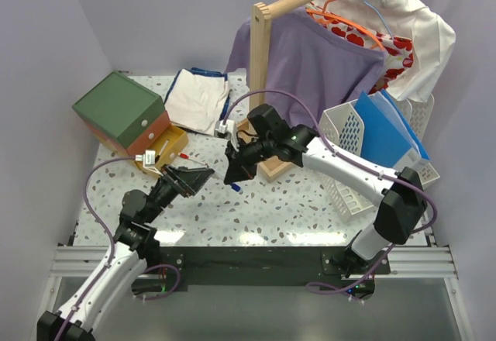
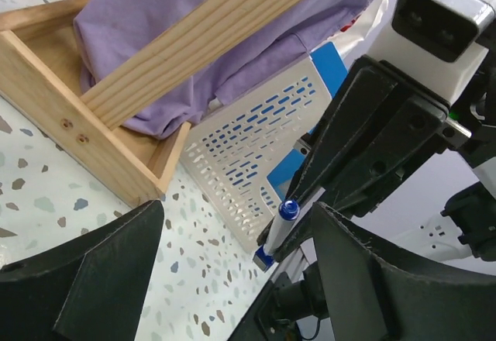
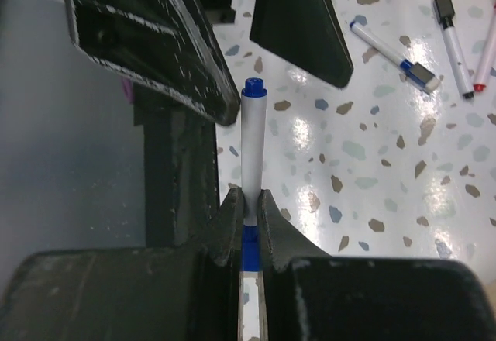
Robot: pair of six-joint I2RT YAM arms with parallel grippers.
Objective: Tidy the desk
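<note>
The desk (image 1: 271,209) lies below both claws, long side running left to right. A white marker (image 3: 253,139) with blue ends is pinched tight in the right gripper (image 3: 249,205) and held up off the desk around the middle. Its long axis sticks straight out of those fingertips. The plain end is pointed at the left gripper (image 1: 201,177), whose fingers are spread wide either side of it, not touching tbh. Blue folders (image 1: 384,132) are stood in the white basket (image 1: 341,132) at the right. The yellow tray (image 1: 175,138) beside the green-topped box (image 1: 120,108) can be seen into.
</note>
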